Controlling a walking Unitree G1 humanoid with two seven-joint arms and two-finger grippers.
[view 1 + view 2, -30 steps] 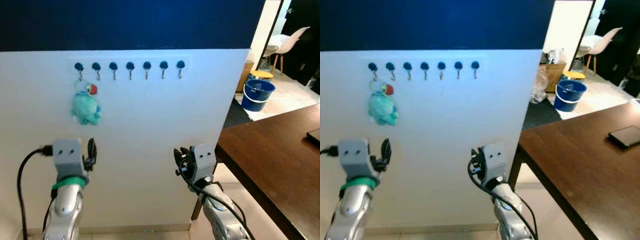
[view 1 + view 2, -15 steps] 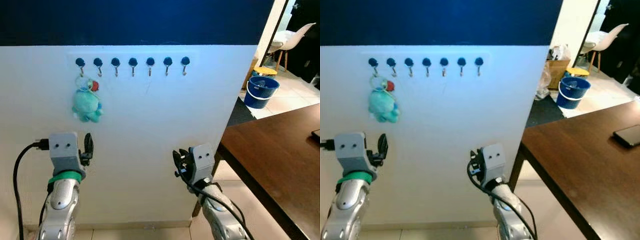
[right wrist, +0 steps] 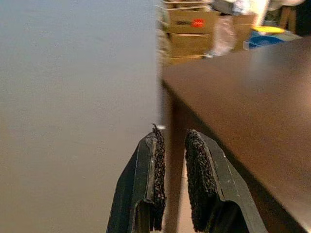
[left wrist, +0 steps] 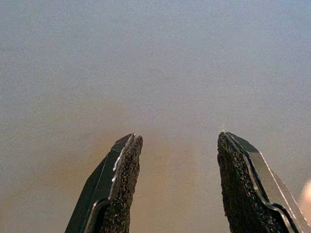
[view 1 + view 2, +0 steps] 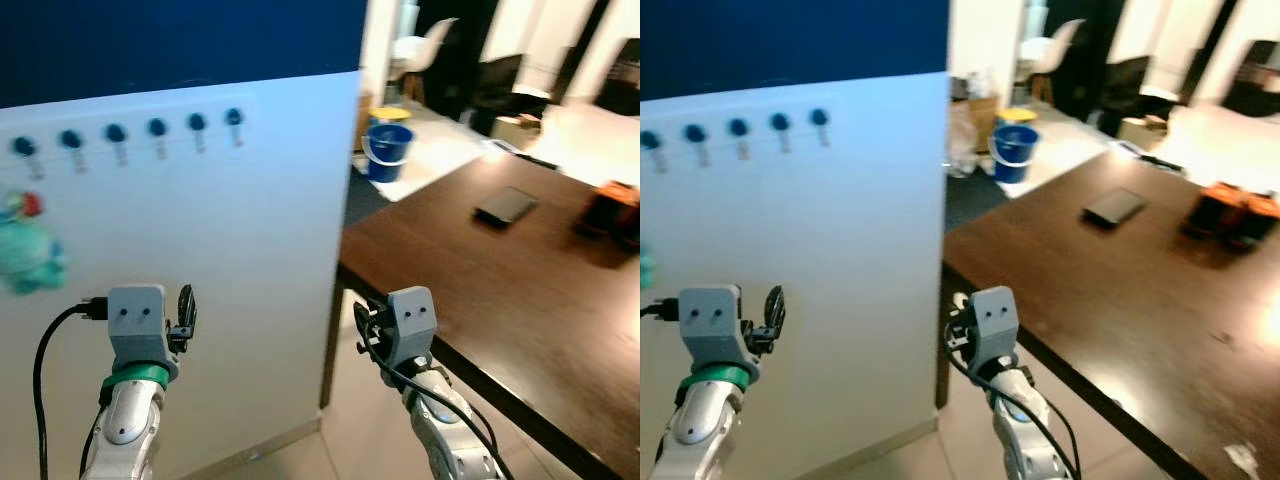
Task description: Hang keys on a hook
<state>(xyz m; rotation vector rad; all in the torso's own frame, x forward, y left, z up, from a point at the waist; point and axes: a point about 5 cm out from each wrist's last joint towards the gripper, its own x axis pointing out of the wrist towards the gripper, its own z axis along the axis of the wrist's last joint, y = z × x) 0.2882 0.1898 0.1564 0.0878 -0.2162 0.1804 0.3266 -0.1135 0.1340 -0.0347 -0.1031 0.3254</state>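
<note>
Teal plush keyring (image 5: 28, 258) hangs far left below hooks (image 5: 157, 130); left gripper (image 4: 176, 187) fingers wide, right gripper (image 3: 172, 182) fingers narrow, both empty, likely released.

Dark wood table (image 5: 480, 270) on robot's right, w/ a black phone (image 5: 506, 205) lying flat mid-top and orange-lidded dark containers (image 5: 1230, 214) near far right edge. White wall panel (image 5: 220, 260) carries row of blue-knob hooks (image 5: 157, 128); blurred teal plush keychain (image 5: 30, 255) hangs at left.

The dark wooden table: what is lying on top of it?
On the dark wooden table lie a black phone and blurred orange objects near its far edge. A small pale object can also be made out.
</note>
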